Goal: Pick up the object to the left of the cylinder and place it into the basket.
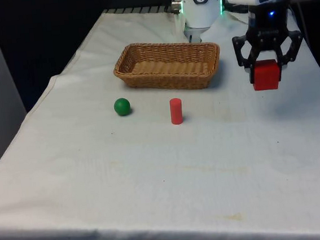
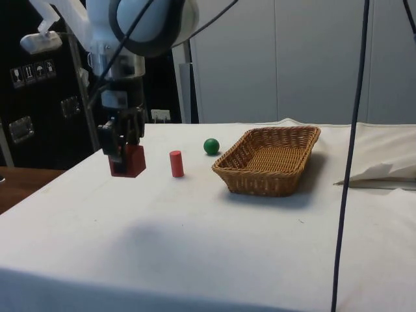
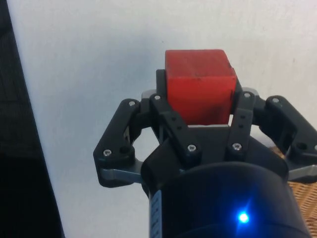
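1. Pinching a small red wooden cube [image 1: 267, 75], the jaws of the black gripper [image 1: 268, 71] hold it above the white-clothed table [image 1: 153, 171], right of the red cylinder [image 1: 175, 111].
2. Looks light, rigid; flat opposite faces grip securely.
3. Woven wicker basket [image 1: 145, 79] waits farther left.

Front view looks down the table [image 1: 153, 171]; side view sits low at its edge; both share the basket [image 1: 168, 65]; wrist view is closest.
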